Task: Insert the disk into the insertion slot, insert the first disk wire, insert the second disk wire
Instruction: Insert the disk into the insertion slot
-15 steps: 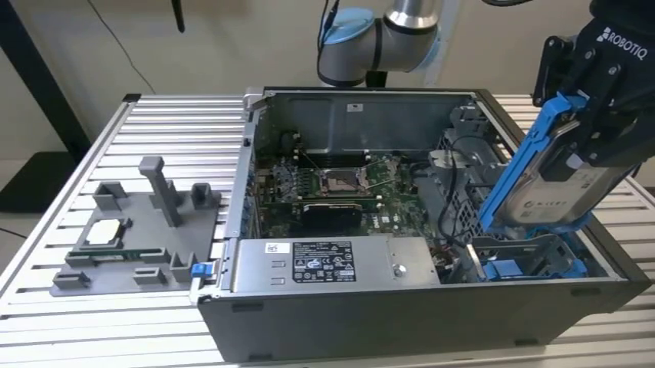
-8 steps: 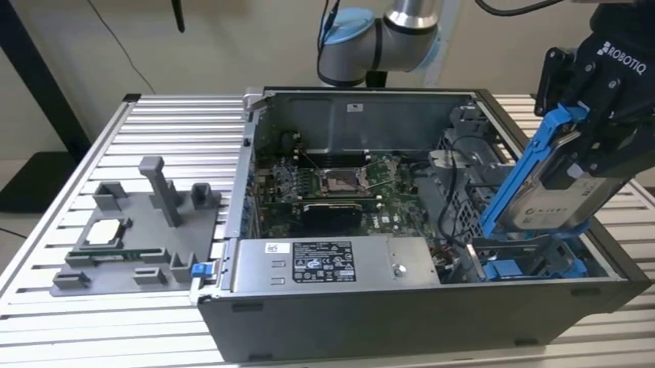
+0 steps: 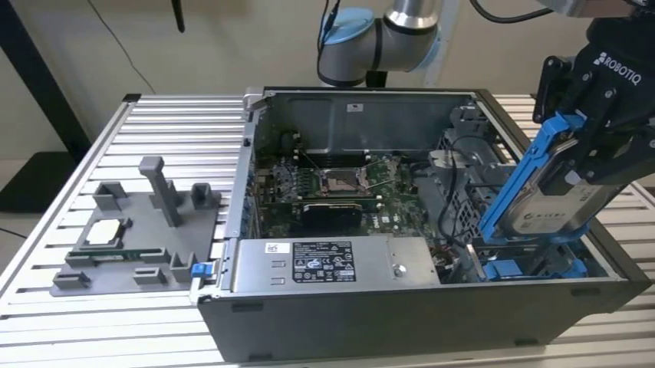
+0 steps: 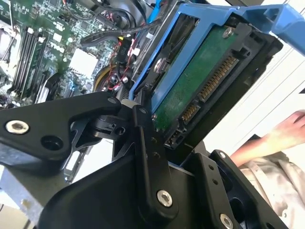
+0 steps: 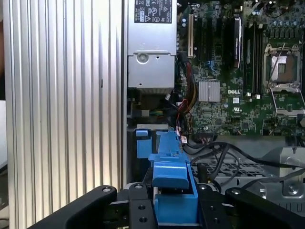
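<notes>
There is one gripper, and its jaws are pinching one disk by its blue frame. In the first wrist view you can count two black fingers, one on each side of the blue frame, touching it. The disk sits between the jaws and hangs down from them, tilted, with its white label showing in the exterior view. In the second wrist view its green underside shows. Its low end is over the grey drive cage, just below the jaws, but it is hard to tell if it touches anything there. There are two blue-framed drives in all. The other drive lies flat, lower than the jaws, and the wall of the one open computer case hides part of it. One silver power box sits in the case, off to the side of the jaws. There are many thin wires below the jaws, too tangled to count. One person's hand is in the background, away from the jaws, blurry and cut off at the edge. The top of the gripper is cut off too.
</notes>
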Available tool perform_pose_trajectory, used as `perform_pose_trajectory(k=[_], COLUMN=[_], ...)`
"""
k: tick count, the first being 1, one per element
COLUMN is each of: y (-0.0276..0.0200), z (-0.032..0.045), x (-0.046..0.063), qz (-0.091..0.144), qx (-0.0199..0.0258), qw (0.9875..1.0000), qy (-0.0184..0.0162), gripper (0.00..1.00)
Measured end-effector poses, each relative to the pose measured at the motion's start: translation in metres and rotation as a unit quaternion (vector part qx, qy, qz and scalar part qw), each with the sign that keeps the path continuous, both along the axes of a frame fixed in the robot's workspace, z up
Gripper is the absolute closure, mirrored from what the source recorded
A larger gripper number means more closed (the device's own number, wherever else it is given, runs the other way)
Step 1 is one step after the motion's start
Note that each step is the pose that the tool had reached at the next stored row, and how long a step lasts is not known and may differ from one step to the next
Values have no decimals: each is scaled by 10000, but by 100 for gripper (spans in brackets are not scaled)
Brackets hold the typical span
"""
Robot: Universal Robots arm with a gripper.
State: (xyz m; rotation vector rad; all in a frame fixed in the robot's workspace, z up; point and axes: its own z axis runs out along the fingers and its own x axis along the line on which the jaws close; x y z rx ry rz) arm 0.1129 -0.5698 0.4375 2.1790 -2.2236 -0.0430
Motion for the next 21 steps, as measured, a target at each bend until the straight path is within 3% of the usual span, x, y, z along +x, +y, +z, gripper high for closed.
perform_pose_trajectory(k=[12,21], y=[0,-7], z=[-10,-84], x=[1,13], qz=[1,1], qx=[11,14], qw=[10000,10000], qy=[0,0], gripper=[100,100])
